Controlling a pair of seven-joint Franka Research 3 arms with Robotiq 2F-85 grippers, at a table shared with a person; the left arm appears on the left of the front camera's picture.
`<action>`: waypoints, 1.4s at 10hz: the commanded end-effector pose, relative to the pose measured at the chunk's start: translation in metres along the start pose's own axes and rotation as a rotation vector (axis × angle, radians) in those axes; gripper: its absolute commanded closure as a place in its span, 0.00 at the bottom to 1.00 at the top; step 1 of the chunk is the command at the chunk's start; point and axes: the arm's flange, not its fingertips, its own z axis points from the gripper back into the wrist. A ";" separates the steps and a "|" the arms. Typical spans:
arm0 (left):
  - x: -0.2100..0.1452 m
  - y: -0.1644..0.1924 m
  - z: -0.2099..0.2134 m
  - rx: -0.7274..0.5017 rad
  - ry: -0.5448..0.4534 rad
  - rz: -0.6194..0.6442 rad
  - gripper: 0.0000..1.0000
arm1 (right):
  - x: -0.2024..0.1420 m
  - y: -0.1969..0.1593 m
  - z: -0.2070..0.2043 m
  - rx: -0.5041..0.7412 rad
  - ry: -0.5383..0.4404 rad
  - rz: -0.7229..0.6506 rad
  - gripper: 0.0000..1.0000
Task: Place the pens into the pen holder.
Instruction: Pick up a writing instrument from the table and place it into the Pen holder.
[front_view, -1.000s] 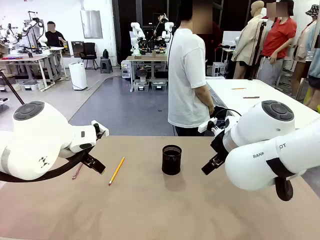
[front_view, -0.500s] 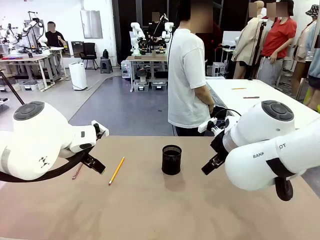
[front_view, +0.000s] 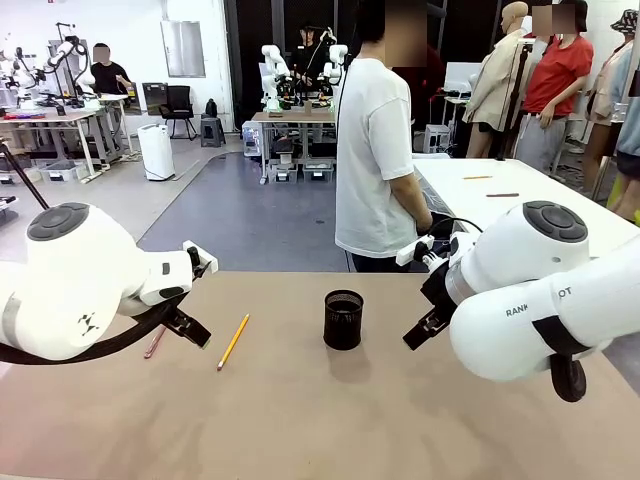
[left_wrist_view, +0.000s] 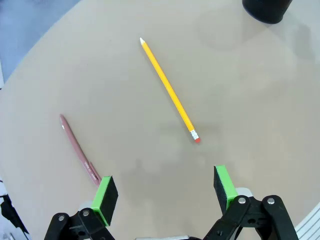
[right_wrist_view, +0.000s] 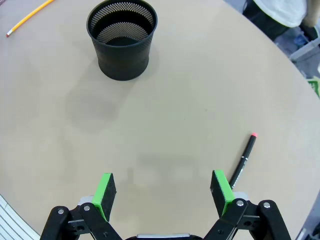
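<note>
1. Nothing was grabbed yet: left hand (left_wrist_view: 164, 192) and right hand (right_wrist_view: 162, 192) both hung wide open and empty above the bench (front_view: 300, 430)
2. Next move, I'd guess, was dropping the left hand onto the yellow pencil (left_wrist_view: 169, 90) or pink pen (left_wrist_view: 77, 150), both lying well apart from the pen holder (front_view: 343, 320)
3. Right wrist view caught the black pen (right_wrist_view: 242, 160) by its finger and the holder's empty inside; from the front, the arm covered that spot

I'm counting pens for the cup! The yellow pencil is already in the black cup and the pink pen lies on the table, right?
Not quite. The yellow pencil is not in the black cup: the left wrist view shows it lying on the table too. The pink pen part is right.
</note>
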 end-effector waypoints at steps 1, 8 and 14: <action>0.000 0.000 0.000 0.000 0.000 0.000 0.00 | 0.000 0.000 0.000 0.000 0.000 -0.001 0.00; 0.000 0.000 0.000 0.000 0.000 0.000 0.00 | 0.000 0.000 0.000 0.000 0.000 -0.001 0.00; 0.001 0.001 0.008 -0.048 0.050 -0.005 0.00 | -0.002 -0.003 0.008 -0.060 0.045 0.017 0.00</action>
